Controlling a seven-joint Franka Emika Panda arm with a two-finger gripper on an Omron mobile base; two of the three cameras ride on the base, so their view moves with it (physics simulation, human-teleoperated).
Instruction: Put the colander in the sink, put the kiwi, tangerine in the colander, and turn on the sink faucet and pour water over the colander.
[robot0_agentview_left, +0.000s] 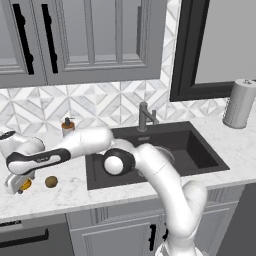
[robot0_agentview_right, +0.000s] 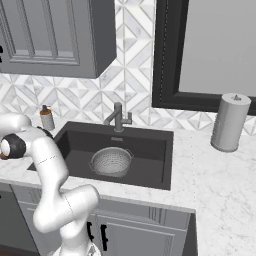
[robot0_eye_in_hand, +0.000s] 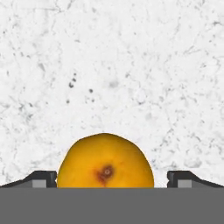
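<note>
The tangerine (robot0_eye_in_hand: 105, 162) lies on the white marble counter, right between my open gripper's (robot0_eye_in_hand: 111, 179) two dark fingertips (robot0_eye_in_hand: 41, 178), with a clear gap only on the right in the hand view. From the left base camera the gripper (robot0_agentview_left: 20, 186) hangs low at the far left over the tangerine (robot0_agentview_left: 26, 185), and the brown kiwi (robot0_agentview_left: 51, 181) lies just to its right. The silver colander (robot0_agentview_right: 111, 161) stands in the dark sink (robot0_agentview_right: 150, 165), below the faucet (robot0_agentview_right: 118, 117).
A soap dispenser (robot0_agentview_left: 68, 126) stands on the counter behind the fruits, left of the sink (robot0_agentview_left: 200, 150). A paper towel roll (robot0_agentview_right: 229, 122) stands at the far right. My arm stretches across the sink's left edge.
</note>
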